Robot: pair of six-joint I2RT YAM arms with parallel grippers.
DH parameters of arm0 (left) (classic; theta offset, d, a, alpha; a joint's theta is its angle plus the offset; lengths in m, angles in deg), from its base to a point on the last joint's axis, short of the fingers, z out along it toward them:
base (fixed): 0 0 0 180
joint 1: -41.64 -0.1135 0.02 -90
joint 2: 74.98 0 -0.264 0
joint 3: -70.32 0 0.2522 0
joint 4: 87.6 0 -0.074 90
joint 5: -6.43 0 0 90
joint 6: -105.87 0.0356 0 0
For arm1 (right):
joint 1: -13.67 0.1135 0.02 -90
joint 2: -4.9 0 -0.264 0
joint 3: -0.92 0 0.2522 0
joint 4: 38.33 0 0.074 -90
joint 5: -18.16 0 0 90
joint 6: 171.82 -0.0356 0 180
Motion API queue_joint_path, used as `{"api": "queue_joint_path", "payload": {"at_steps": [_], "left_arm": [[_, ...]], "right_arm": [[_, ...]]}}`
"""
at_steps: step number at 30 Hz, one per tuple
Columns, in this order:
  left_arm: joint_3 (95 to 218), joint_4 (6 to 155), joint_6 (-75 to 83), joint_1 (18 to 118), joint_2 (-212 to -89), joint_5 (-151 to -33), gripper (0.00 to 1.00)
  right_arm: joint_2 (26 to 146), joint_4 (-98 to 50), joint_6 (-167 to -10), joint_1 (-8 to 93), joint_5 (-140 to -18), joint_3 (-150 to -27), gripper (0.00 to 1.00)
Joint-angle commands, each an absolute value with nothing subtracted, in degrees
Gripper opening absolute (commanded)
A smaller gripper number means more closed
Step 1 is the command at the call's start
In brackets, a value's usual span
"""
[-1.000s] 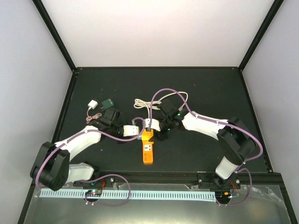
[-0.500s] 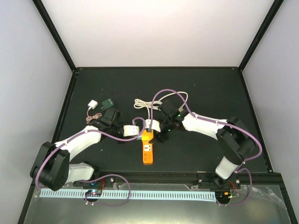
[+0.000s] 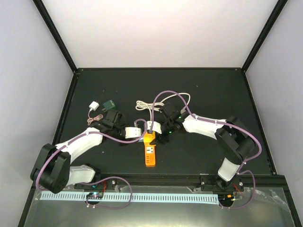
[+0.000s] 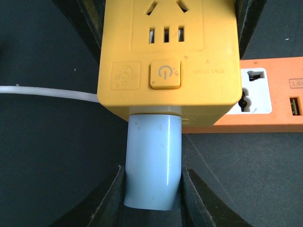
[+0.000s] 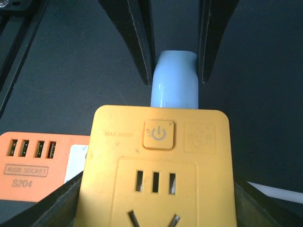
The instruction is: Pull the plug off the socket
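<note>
The socket (image 4: 165, 52) is a yellow-orange block with a power button and slots on its top face. It sits mid-table (image 3: 149, 137). The plug (image 4: 152, 161), a small light blue, rounded block, is still stuck into the socket's side. My left gripper (image 4: 152, 182) is shut on the plug, one finger pressed against each side. My right gripper (image 5: 156, 205) comes from the opposite side and is shut on the socket (image 5: 158, 156), fingers against both flanks. A thin cream cord (image 4: 47, 92) runs out from under the socket.
A longer orange power strip (image 3: 150, 155) with USB ports (image 5: 33, 165) lies partly under the socket and reaches toward the near edge. The cord loops behind (image 3: 152, 106). A dark green cube (image 3: 109, 103) and a small white adapter (image 3: 94, 105) lie at back left.
The right arm has shifted slightly left toward the socket. The left arm, plug and socket have not visibly moved.
</note>
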State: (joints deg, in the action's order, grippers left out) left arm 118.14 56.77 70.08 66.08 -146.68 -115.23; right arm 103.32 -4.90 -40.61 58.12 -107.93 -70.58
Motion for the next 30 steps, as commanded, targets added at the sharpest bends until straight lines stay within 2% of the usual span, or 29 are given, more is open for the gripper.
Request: {"api": "queue_joint_path", "payload": {"at_steps": [1, 13, 17, 30], "left_arm": [[119.1, 55.7, 71.5, 66.5, -146.4, -114.2, 0.17], [119.3, 51.8, 75.8, 64.5, -144.6, -110.0, 0.13], [119.5, 50.9, 76.8, 62.5, -144.3, -110.2, 0.12], [120.5, 47.6, 82.1, 57.4, -143.8, -110.3, 0.12]], "right_arm": [[104.0, -5.4, -40.3, 58.8, -108.7, -69.2, 0.58], [103.7, -4.3, -40.0, 58.8, -107.6, -68.3, 0.33], [103.8, -3.5, -40.2, 58.6, -106.9, -68.0, 0.20], [106.9, 1.0, -42.2, 58.6, -107.8, -72.0, 0.02]]}}
